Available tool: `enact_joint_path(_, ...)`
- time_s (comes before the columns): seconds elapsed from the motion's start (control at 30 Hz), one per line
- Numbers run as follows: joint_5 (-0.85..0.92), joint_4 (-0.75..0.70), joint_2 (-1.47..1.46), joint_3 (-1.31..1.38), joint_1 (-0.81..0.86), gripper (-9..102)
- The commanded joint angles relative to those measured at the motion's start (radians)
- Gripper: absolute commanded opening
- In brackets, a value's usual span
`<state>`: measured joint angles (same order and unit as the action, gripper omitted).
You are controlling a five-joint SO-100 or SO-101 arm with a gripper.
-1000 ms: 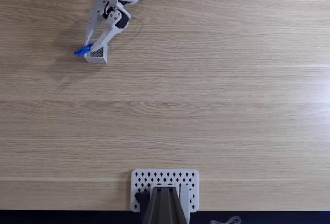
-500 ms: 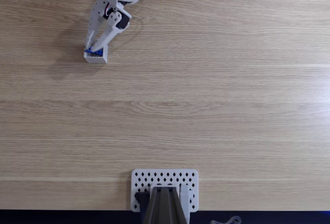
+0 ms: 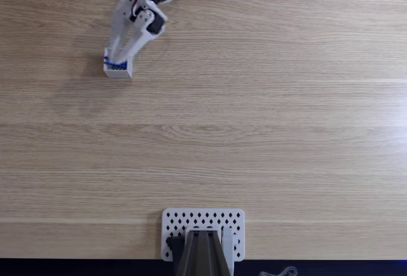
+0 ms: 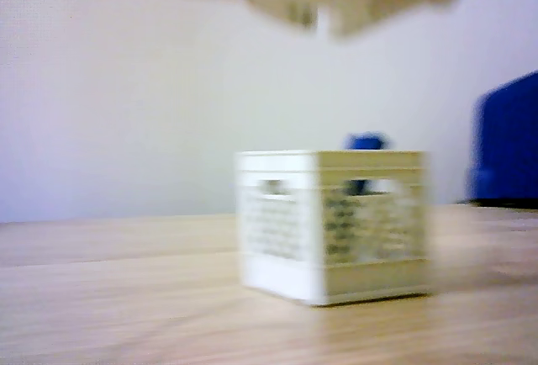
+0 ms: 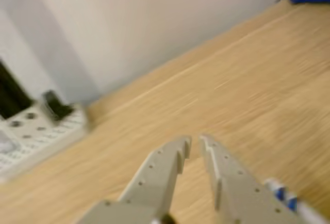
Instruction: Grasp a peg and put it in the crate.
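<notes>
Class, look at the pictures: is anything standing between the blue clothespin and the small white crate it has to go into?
Nothing visible does. The slim bright-blue clothespin already sits in the tiny white cube-shaped plastic crate, its top poking above the rim in the other view. The gripper, fingers nearly together, holds nothing.

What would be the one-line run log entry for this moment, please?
phase: release | peg: in crate, end protruding | gripper: nearly shut, empty, above crate | table: wood

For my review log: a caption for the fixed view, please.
Gripper above the crate, blue peg inside.
</notes>
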<state>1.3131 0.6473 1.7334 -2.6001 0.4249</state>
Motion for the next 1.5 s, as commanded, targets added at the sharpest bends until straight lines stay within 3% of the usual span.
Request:
enact_joint_path(0.0, -0.144, -0.322, 0.299, 0.051, -0.092, -1)
enact_joint_path(0.27, -0.448, -0.881, 0.623, 0.049, -0.325, -1)
enact_joint_path(0.47, -0.673, -1.103, 0.795, 0.046, -0.420, -1)
enact_joint_path(0.97, -1.121, -1.193, 1.298, -0.356, -0.526, -1)
enact_joint_path(1.1, -1.170, -1.220, 1.379, -0.425, -0.526, -1)
enact_joint_path(1.47, -1.189, -1.465, 1.532, -0.462, -0.517, -1)
